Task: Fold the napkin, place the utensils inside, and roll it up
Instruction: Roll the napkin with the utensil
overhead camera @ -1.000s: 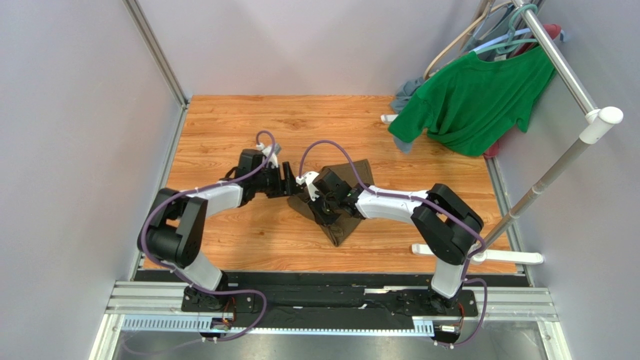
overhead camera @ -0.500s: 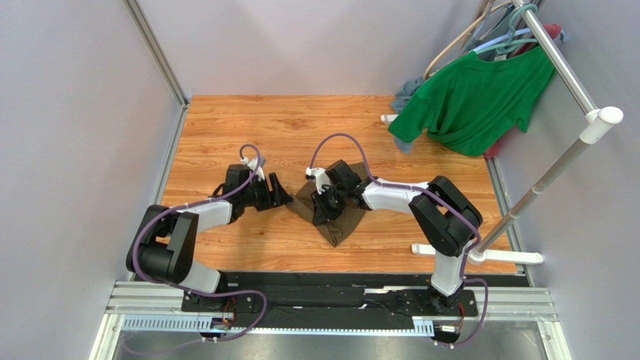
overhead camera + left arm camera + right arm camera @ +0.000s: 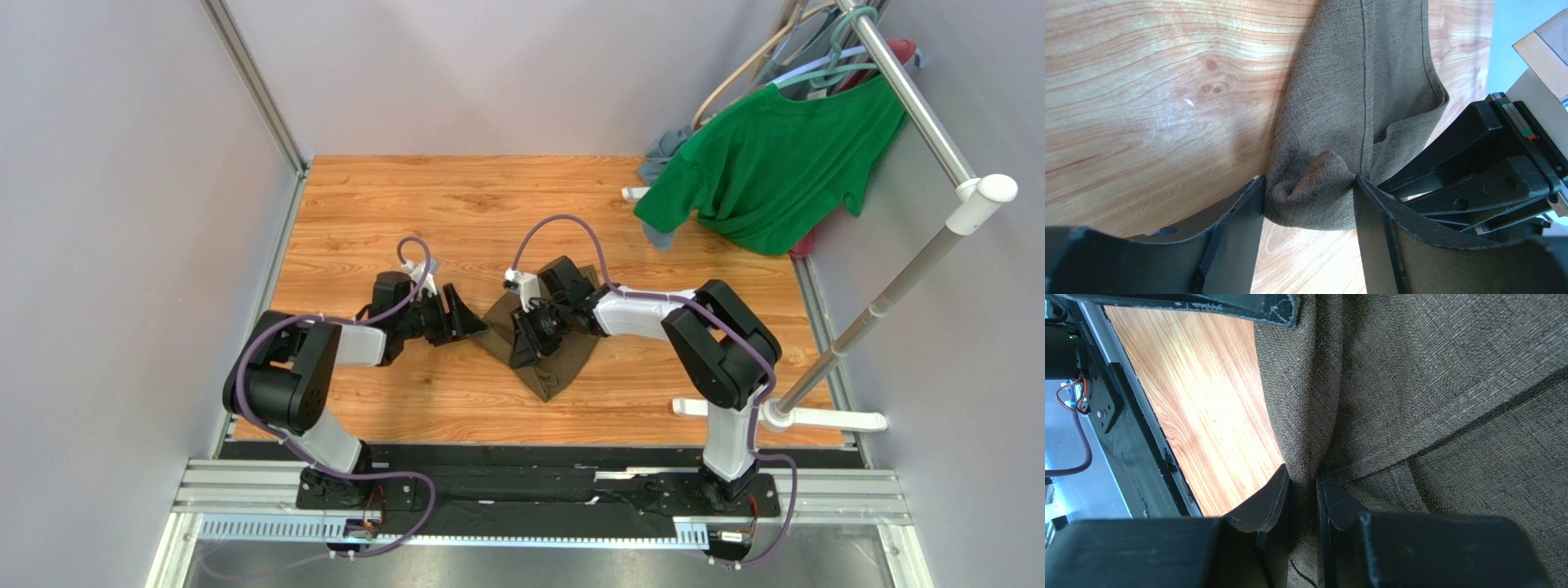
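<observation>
Item: the napkin (image 3: 562, 365). Olive-brown cloth, judged soft, limp and light. Lies crumpled mid-surface (image 3: 405, 208) between both arms.
Left pincer (image 3: 1308, 195): straddles a bunched corner, fingers touching it; firm hold cannot be told.
Right pincer (image 3: 1303, 487): clenched on a fold.
Handling: best taken by the hemmed corners; likely to sag.

I see a plain olive-brown napkin (image 3: 1364, 92), orange wood-grain table (image 3: 405, 208), bright green T-shirt (image 3: 773, 159) at two o'clock.
</observation>
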Available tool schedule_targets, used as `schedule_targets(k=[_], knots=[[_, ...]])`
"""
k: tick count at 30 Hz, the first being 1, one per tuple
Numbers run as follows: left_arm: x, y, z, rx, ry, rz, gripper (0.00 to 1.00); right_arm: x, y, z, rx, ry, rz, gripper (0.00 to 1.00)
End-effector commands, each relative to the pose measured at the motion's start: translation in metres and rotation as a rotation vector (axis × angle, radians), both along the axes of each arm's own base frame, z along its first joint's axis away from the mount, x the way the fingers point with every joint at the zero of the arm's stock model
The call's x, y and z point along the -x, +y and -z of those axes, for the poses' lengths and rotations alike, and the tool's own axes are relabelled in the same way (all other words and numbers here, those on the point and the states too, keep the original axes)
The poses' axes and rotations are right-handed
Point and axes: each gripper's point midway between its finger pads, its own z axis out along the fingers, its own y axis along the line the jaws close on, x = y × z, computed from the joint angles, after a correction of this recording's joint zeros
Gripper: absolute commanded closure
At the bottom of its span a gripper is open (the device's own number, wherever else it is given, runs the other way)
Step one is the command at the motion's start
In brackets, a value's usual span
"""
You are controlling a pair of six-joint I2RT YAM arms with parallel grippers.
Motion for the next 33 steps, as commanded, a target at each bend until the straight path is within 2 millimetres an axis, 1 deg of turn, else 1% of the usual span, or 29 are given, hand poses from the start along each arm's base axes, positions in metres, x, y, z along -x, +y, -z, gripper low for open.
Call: schedule_targets(k=[1,3,5,6,7,8,9,10,11,12,13,14,15,17,18,19,20,21,22,23,24,25,26,27,28,29,30,31,33], knots=[[-0.007,-0.005,-0.002,0.019,-0.013,0.008,0.41,0.030,-0.041,0.061,0.222,0.116,0.010,0.87],[-0.006,-0.005,0.002,0.013,-0.002,0.008,0.47,0.029,-0.041,0.061,0.223,0.118,0.013,0.87],[-0.006,-0.005,0.004,0.012,0.001,0.009,0.55,0.028,-0.042,0.062,0.223,0.116,0.014,0.86],[-0.005,-0.005,0.006,0.011,0.009,0.010,0.60,0.028,-0.042,0.062,0.223,0.116,0.014,0.86],[-0.005,-0.005,0.006,0.012,0.011,0.013,0.68,0.028,-0.041,0.061,0.220,0.114,0.014,0.84],[-0.005,-0.006,0.007,0.013,0.019,0.016,0.72,0.027,-0.041,0.061,0.222,0.113,0.013,0.82],[-0.003,-0.005,0.010,0.008,0.034,0.020,0.79,0.026,-0.041,0.059,0.222,0.113,0.015,0.78],[-0.005,-0.006,0.010,0.006,0.036,0.020,0.82,0.023,-0.038,0.055,0.217,0.105,0.013,0.71],[-0.005,-0.006,0.011,0.003,0.043,0.023,0.86,0.023,-0.036,0.052,0.213,0.103,0.012,0.68],[-0.002,-0.005,0.013,-0.006,0.061,0.029,0.93,0.023,-0.037,0.049,0.217,0.105,0.010,0.61],[-0.005,-0.006,0.011,-0.009,0.060,0.032,0.97,0.016,-0.032,0.037,0.198,0.077,0.012,0.58],[-0.005,-0.005,0.012,-0.021,0.061,0.040,1.00,0.014,-0.030,0.032,0.197,0.064,0.014,0.56],[-0.001,-0.003,0.014,-0.036,0.090,0.042,1.00,0.012,-0.030,0.024,0.201,0.054,0.015,0.53],[-0.004,-0.002,0.011,-0.059,0.082,0.056,1.00,-0.001,-0.023,0.001,0.189,-0.015,0.025,0.50],[0.000,0.001,0.015,-0.081,0.113,0.054,1.00,-0.002,-0.024,-0.005,0.200,-0.027,0.030,0.49],[-0.003,0.001,0.012,-0.090,0.108,0.056,1.00,-0.003,-0.021,-0.012,0.201,-0.052,0.032,0.48],[-0.003,0.003,0.012,-0.105,0.106,0.060,1.00,-0.013,-0.018,-0.027,0.202,-0.109,0.053,0.48],[0.000,0.006,0.015,-0.127,0.129,0.053,1.00,-0.015,-0.018,-0.033,0.216,-0.135,0.060,0.47],[-0.003,0.007,0.013,-0.134,0.126,0.051,1.00,-0.013,-0.012,-0.040,0.220,-0.177,0.054,0.47],[-0.002,0.007,0.013,-0.140,0.129,0.052,1.00,-0.022,-0.013,-0.046,0.250,-0.242,0.085,0.47],[0.000,0.008,0.014,-0.145,0.142,0.052,1.00,-0.025,-0.011,-0.058,0.247,-0.295,0.100,0.47],[-0.001,0.008,0.013,-0.145,0.144,0.054,1.00,-0.020,-0.004,-0.065,0.246,-0.338,0.093,0.46],[0.000,0.007,0.014,-0.144,0.150,0.058,1.00,-0.027,-0.006,-0.069,0.276,-0.400,0.131,0.46],[0.001,0.008,0.015,-0.146,0.162,0.058,1.00,-0.027,-0.002,-0.081,0.260,-0.460,0.133,0.46],[0.002,0.007,0.016,-0.146,0.167,0.061,1.00,-0.016,0.007,-0.084,0.250,-0.488,0.105,0.46],[0.003,0.007,0.017,-0.146,0.176,0.062,1.00,-0.020,0.007,-0.088,0.272,-0.539,0.129,0.46],[0.003,0.006,0.017,-0.144,0.179,0.064,1.00,-0.017,0.012,-0.091,0.266,-0.560,0.119,0.46],[0.003,0.006,0.017,-0.145,0.182,0.064,1.00,-0.011,0.017,-0.090,0.277,-0.584,0.111,0.46],[0.003,0.007,0.018,-0.146,0.191,0.063,1.00,-0.007,0.020,-0.084,0.304,-0.610,0.089,0.46]])
